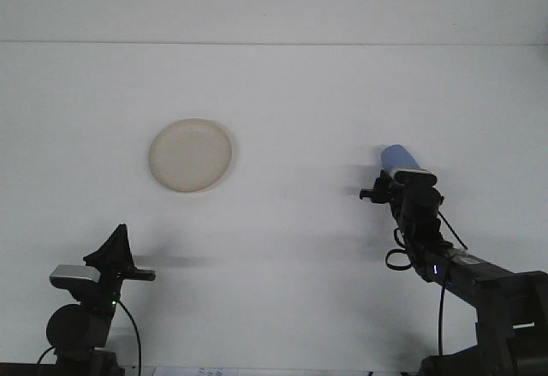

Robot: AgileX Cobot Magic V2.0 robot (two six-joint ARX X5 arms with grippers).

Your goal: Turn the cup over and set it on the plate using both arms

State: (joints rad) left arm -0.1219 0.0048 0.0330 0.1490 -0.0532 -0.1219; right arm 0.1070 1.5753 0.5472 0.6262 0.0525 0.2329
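Observation:
A blue cup (pixel 396 157) is on the table at the right, lying with its closed end pointing away and to the left. My right gripper (pixel 402 176) is shut on its lower rim end, with the wrist just below it. The cream plate (pixel 190 155) lies flat on the white table (pixel 291 93), left of centre and far from the cup. My left gripper (pixel 120 232) rests at the lower left near the table's front edge, pointing level, shut and holding nothing.
The right arm (pixel 462 273) reaches in from the lower right corner with a loose cable loop hanging beside it. The left arm's base (pixel 77 325) stands at the bottom left. The table's far edge meets a pale wall.

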